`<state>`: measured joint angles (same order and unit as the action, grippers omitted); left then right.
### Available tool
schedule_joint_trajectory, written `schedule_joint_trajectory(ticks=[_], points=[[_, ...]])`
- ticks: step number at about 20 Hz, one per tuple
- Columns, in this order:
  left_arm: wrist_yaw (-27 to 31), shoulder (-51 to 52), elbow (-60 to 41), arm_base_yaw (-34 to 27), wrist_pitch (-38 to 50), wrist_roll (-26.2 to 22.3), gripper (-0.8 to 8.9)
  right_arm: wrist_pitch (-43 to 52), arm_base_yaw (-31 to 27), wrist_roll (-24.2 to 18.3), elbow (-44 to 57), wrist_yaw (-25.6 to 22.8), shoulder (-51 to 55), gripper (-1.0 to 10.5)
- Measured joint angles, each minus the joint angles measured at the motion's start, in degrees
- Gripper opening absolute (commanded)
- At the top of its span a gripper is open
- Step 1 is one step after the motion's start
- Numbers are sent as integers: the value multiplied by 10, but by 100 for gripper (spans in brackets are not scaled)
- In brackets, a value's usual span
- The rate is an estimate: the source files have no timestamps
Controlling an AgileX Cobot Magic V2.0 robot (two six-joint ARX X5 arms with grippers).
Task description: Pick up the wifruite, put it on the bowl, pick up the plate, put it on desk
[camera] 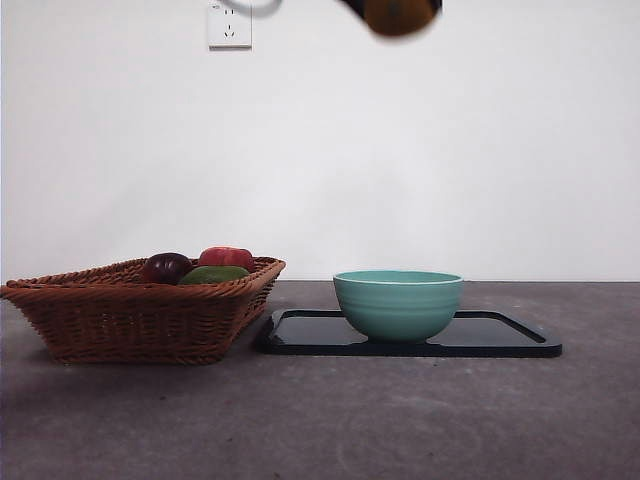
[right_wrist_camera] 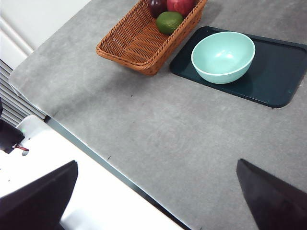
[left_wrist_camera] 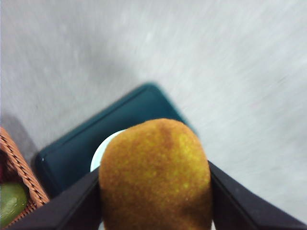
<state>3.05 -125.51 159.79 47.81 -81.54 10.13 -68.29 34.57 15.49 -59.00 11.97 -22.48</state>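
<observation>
- While the left gripper (left_wrist_camera: 156,191) hangs high over the desk (camera: 330,420), its two black jaws are pressed against both sides of the wifruite (left_wrist_camera: 156,175), which fills the gap between them and bulges out past the jaws.
- From the front, the wifruite (camera: 398,14) shows only as a blurred orange-brown lump at the top edge, well above the bowl (camera: 398,303) and in line with its middle.
- Behind the fruit in the left wrist view, a sliver of the bowl's pale rim (left_wrist_camera: 103,151) shows, with the dark plate (left_wrist_camera: 110,134) under it; this picture is smeared with motion blur.
- On the desk, the mint-teal bowl stands upright on the flat black plate (camera: 500,335), toward the plate's left half.
- Just left of the plate sits a brown wicker basket (camera: 140,315), its corner close to the plate's edge, holding a dark purple fruit (camera: 166,267), a red fruit (camera: 226,257) and a green fruit (camera: 213,274).
- Off to the side, the right gripper (right_wrist_camera: 158,191) waits with its jaws spread wide and nothing between them, looking down on the bowl (right_wrist_camera: 223,56), plate (right_wrist_camera: 268,76) and basket (right_wrist_camera: 144,40) from well away.
- A white wall socket (camera: 229,24) is on the wall behind.
</observation>
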Motion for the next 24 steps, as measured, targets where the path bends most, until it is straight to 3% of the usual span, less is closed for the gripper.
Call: schedule_joint_trajectory(ticks=[5,13,15,18,20,24], points=[[0,90,-38,12,0,20,238,0,0,0,0,0,0,579],[5,307,-388,12,0,55,239,0,0,0,0,0,0,579],[57,356,-478,9,0,76,231,0,0,0,0,0,0,579],[170,412,-612,1,0,139,61,0,0,0,0,0,0,579],[191,432,-676,-8,0,177,57,0,0,0,0,0,0,579],[194,436,-727,-24,0,207,58,0,0,0,0,0,0,579]])
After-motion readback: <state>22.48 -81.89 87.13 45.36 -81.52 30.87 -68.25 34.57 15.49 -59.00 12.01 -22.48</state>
